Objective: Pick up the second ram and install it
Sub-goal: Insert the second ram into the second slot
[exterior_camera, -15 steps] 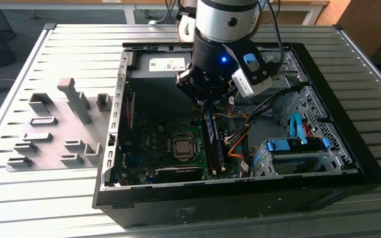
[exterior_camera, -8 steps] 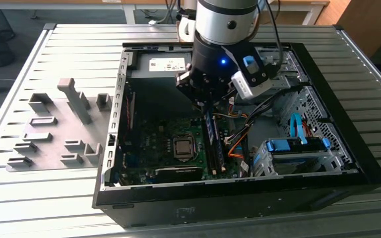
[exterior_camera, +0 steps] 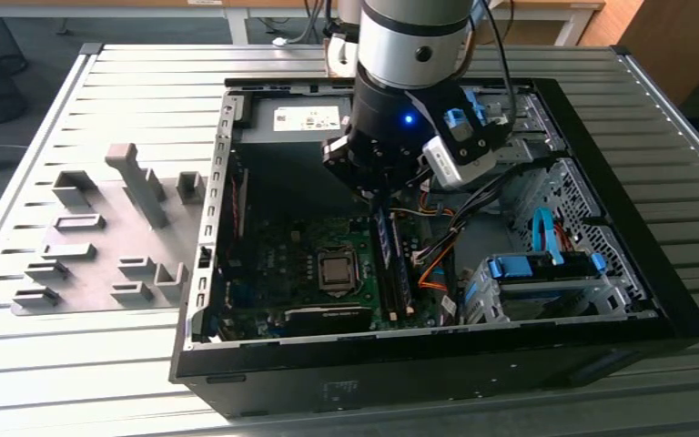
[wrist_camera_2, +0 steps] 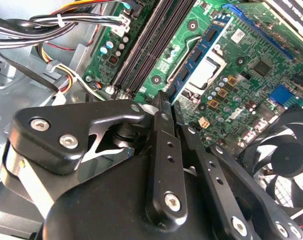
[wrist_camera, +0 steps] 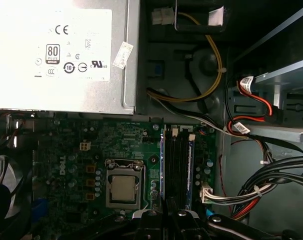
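Gripping the second ram (wrist_camera_2: 197, 54), fingers (wrist_camera_2: 164, 130) over open computer case (exterior_camera: 641, 273) on slatted table (exterior_camera: 143, 82)

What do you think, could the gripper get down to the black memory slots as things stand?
Probably yes: the gripper, holding the second ram, hangs right above the memory slots, and the cables lie off to one side.

The second ram (wrist_camera_2: 197, 54) is a long, thin blue-green stick with a row of dark chips and a small white label. It stands on edge, just right of centre in the exterior view (exterior_camera: 396, 264), lengthwise along the black slots.
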